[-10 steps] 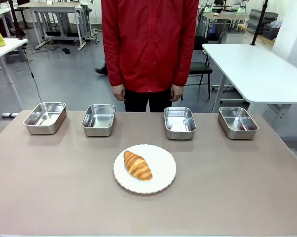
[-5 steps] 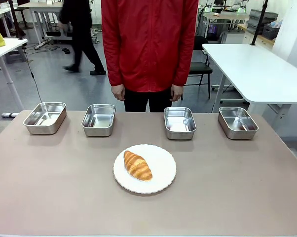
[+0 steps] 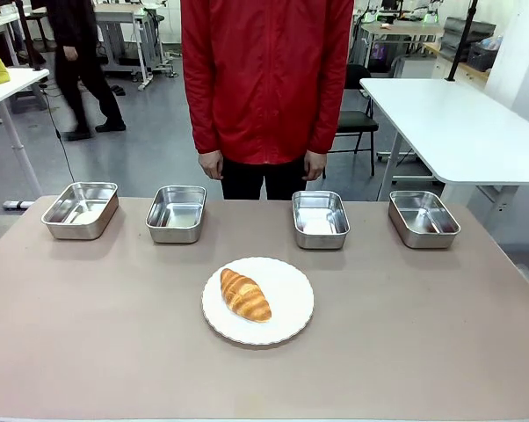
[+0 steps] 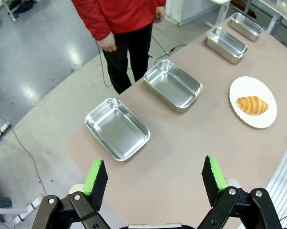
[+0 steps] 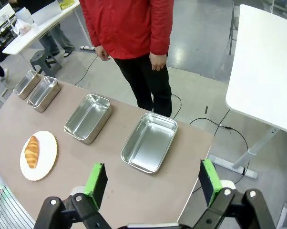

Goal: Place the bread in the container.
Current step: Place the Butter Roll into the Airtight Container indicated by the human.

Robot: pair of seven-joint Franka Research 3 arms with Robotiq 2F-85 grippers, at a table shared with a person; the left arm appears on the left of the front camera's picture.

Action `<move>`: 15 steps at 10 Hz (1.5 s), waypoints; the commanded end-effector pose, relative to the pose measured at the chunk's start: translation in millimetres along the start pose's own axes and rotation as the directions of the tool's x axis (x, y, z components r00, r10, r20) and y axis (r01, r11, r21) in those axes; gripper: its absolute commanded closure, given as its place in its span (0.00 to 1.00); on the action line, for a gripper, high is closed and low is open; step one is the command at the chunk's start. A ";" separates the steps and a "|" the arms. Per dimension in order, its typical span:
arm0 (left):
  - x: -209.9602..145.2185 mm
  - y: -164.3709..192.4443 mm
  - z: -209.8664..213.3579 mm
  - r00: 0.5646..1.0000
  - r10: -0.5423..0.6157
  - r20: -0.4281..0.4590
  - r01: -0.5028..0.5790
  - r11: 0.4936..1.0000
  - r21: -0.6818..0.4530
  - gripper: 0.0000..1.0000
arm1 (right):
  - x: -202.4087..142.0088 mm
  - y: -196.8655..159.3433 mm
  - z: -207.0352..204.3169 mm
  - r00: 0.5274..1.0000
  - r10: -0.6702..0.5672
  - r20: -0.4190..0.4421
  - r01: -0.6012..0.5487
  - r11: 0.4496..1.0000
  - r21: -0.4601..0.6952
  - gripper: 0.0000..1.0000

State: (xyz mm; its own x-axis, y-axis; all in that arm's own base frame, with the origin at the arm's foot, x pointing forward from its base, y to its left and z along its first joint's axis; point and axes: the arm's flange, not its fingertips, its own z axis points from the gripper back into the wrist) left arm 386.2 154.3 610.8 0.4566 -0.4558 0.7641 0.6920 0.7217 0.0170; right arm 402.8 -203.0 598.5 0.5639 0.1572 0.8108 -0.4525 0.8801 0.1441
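Note:
The bread (image 3: pixel 245 295), a golden-brown croissant, lies on a round white plate (image 3: pixel 291 303) at the middle of the table. Several steel containers stand in a row along the far edge, two left of centre (image 3: pixel 80 209) (image 3: pixel 177 213) and two right of centre (image 3: pixel 320 218) (image 3: pixel 423 217); all look empty. My left gripper (image 4: pixel 154 168) hangs open high off the near edge at the table's left end, short of the nearest container (image 4: pixel 117 129), with the bread (image 4: pixel 251 105) far off. High off the near edge at the right end, my right gripper (image 5: pixel 152 171) is open too, short of another container (image 5: pixel 149 141); the bread (image 5: pixel 32 151) lies well away.
A person in a red jacket (image 3: pixel 266 79) stands at the far edge behind the containers, both hands (image 3: pixel 211 164) hanging at the sides. A white table (image 3: pixel 458 123) stands beyond the right corner. Bare tabletop surrounds the plate.
Nothing on the table has moved. Only a person walking in the background has passed to the left.

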 end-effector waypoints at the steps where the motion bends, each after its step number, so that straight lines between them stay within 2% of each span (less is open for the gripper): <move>1: 0.3 -1.2 1.3 1.000 -0.003 0.004 0.003 1.000 0.000 0.00 | 1.3 0.9 0.0 1.000 0.003 0.006 -0.003 1.000 0.001 0.00; 15: 0.3 -1.2 1.3 1.000 -0.003 0.004 0.003 1.000 0.000 0.00 | 1.3 0.9 0.0 1.000 0.003 0.006 -0.003 1.000 0.001 0.00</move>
State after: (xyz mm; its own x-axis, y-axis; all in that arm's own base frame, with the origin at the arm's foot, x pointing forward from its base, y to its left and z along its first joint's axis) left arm 386.2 154.3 610.8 0.4566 -0.4558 0.7641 0.6920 0.7217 0.0170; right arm 402.8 -203.0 598.5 0.5639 0.1573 0.8107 -0.4525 0.8801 0.1440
